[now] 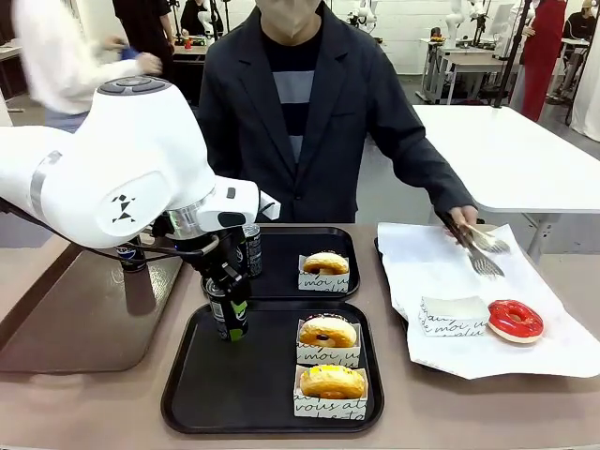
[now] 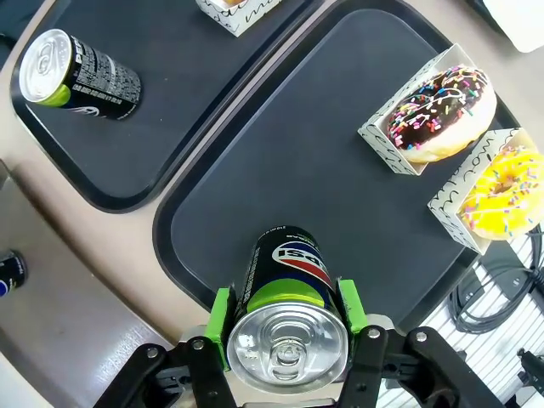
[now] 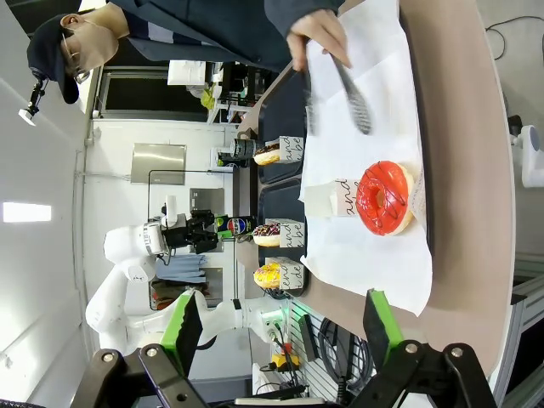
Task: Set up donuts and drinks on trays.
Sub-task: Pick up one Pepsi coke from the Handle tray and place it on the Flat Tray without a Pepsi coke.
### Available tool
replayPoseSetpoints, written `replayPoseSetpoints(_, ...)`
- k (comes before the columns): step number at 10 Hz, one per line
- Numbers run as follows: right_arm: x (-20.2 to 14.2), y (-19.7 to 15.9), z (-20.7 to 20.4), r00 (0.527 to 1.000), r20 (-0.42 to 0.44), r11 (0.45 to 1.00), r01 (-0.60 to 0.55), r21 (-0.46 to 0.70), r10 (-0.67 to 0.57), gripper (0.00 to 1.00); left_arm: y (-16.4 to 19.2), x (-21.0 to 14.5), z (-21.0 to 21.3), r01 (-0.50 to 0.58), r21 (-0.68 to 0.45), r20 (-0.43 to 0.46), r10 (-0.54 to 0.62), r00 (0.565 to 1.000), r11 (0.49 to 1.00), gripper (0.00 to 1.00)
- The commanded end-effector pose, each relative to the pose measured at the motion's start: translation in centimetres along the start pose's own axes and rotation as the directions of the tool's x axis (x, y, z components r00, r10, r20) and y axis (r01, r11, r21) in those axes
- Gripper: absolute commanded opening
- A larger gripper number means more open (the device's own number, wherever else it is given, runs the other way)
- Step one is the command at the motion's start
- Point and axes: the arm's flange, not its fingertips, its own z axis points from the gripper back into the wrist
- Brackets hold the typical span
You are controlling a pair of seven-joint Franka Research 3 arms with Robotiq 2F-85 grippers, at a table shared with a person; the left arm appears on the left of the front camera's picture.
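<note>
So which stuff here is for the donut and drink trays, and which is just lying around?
For the job:
- near tray, two donuts on it
- far tray, with a donut and a can
- can in the left gripper
- red donut on white paper

Just lying about:
- tongs in the person's hand
- brown tray

A sheet of white paper [image 1: 431, 253] is spread over the right part of the brown desk [image 1: 94, 412]. On it lie a red-glazed donut [image 1: 515, 321] and an empty white sleeve [image 1: 454, 316] just beside it, and a person holds metal tongs [image 1: 482, 251] over the paper. A brown tray [image 1: 75, 319] is seen at the left.
</note>
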Motion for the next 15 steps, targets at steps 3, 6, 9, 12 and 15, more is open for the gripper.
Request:
replayPoseSetpoints(3,-0.1,0.0,0.0,1.000,0.002,1.000,-0.005,0.009,0.005,1.00,-0.1,-0.1,-1.0,0.022,0.018,0.042,-0.023,0.999,1.000,0.58)
replayPoseSetpoints(6,-0.1,0.0,0.0,1.000,0.002,1.000,-0.005,0.009,0.005,1.00,-0.6,-0.1,-2.6,0.029,0.008,0.032,-0.029,0.999,1.000,0.58)
replayPoseSetpoints(9,-0.1,0.0,0.0,1.000,0.002,1.000,-0.005,0.009,0.005,1.00,-0.7,0.1,-3.4,0.032,0.001,0.028,-0.032,0.999,0.999,0.58)
replayPoseSetpoints(12,-0.1,0.0,0.0,1.000,0.002,1.000,-0.005,0.009,0.005,1.00,-0.7,0.1,-4.4,0.036,0.005,0.010,-0.036,0.999,0.999,0.58)
replayPoseSetpoints(15,-0.1,0.0,0.0,1.000,0.002,1.000,-0.005,0.009,0.005,1.00,-0.4,-0.1,-3.5,0.026,0.003,0.020,-0.026,0.999,1.000,1.00)
